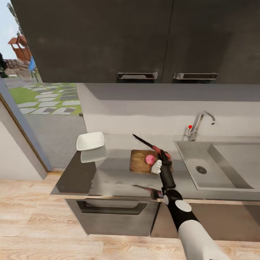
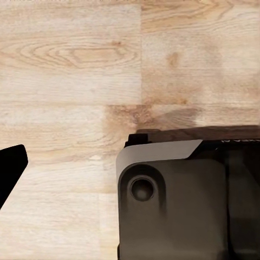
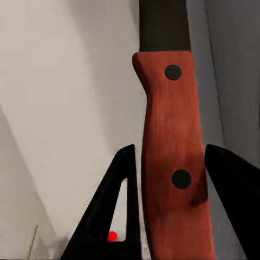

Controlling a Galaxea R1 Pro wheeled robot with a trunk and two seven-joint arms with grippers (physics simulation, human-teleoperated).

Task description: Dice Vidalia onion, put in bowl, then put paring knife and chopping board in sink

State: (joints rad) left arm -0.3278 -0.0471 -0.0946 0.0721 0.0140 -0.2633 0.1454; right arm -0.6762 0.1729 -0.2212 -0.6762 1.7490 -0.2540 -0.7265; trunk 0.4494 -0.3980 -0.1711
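Grey metal countertop (image 1: 108, 180) runs across the middle of the head view, with the sink (image 1: 216, 169) set into it at the right; its basin looks bare apart from the drain, so the onion has evidently been lifted out. Left of the sink, at frame centre, lies the brown chopping board (image 1: 139, 160), and on it sits the Vidalia onion (image 1: 150, 159), rendered pinkish and, as far as I can tell, whole, so dicing appears not yet done. The white bowl (image 1: 90, 141) stands well apart at the upper left of the worktop and looks unfilled.

The right gripper (image 1: 161, 156) hovers just beside the onion; in the right wrist view its two dark fingers (image 3: 116, 206) are closed against the red handle of the paring knife (image 3: 174, 162), blade raised and pointing to the upper left. The left gripper's (image 2: 11, 168) state I cannot tell.

Left to do, by my judgement: cutting, transfer to the bowl, then knife and board into the sink.
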